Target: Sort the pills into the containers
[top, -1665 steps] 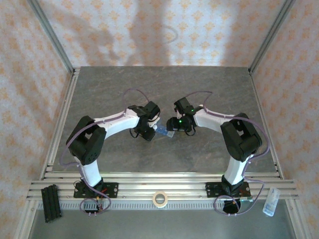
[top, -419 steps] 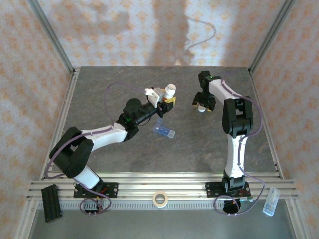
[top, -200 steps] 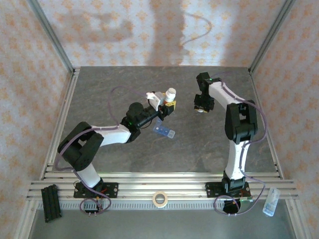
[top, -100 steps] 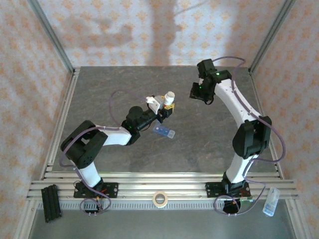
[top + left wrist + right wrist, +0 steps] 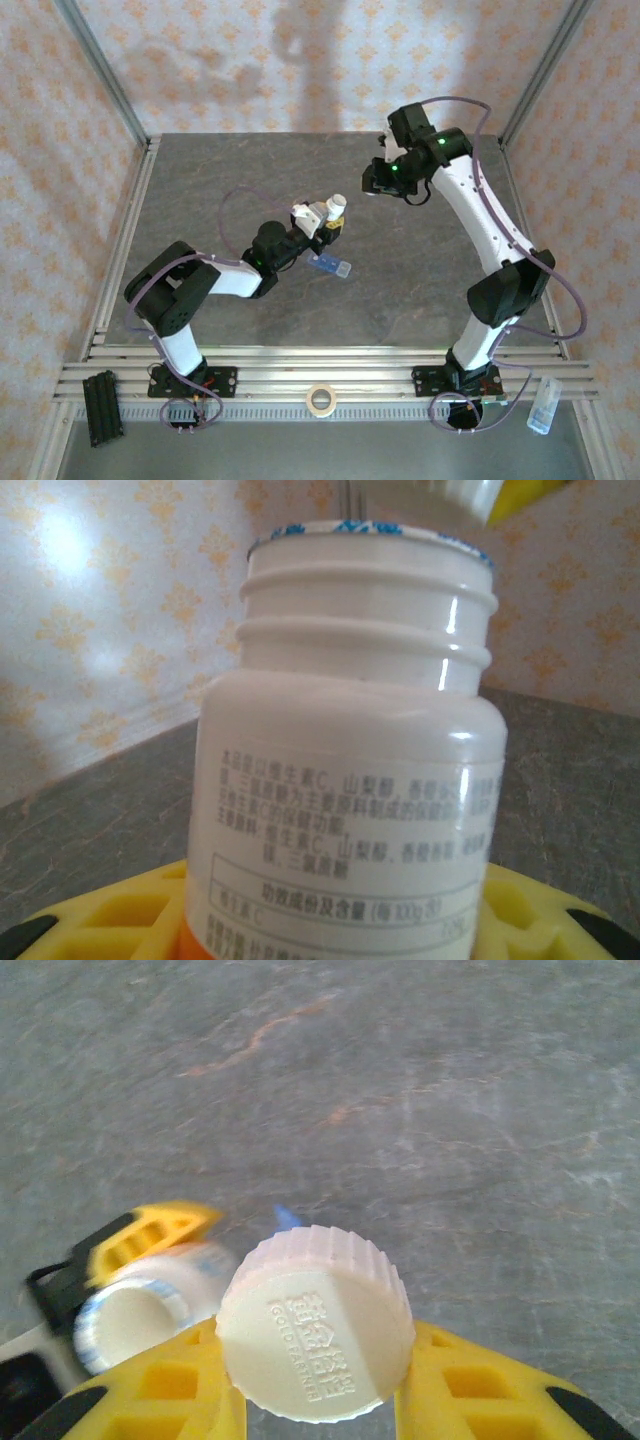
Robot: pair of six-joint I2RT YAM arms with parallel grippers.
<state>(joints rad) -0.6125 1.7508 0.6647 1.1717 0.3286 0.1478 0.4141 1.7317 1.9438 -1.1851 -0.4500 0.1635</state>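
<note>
We see a tape roll (image 5: 320, 400) on the near rail (image 5: 380, 385). The blue pill organiser lies on the worktop (image 5: 220, 170) below the left pincer (image 5: 327, 225), which grips a Chinese-labelled bottle (image 5: 350, 780). The right pincer (image 5: 320, 1390) clamps a ribbed, embossed cap (image 5: 315, 1330).

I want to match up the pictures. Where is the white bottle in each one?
Top external: the white bottle sits near the middle, tilted, just above the blue pill organiser.
Left wrist: the bottle stands big in the middle, its mouth open at the top.
Right wrist: the bottle is at the lower left, open mouth beside the ridged cap.
Shared landmark: the grey table behind it in all three.
</note>
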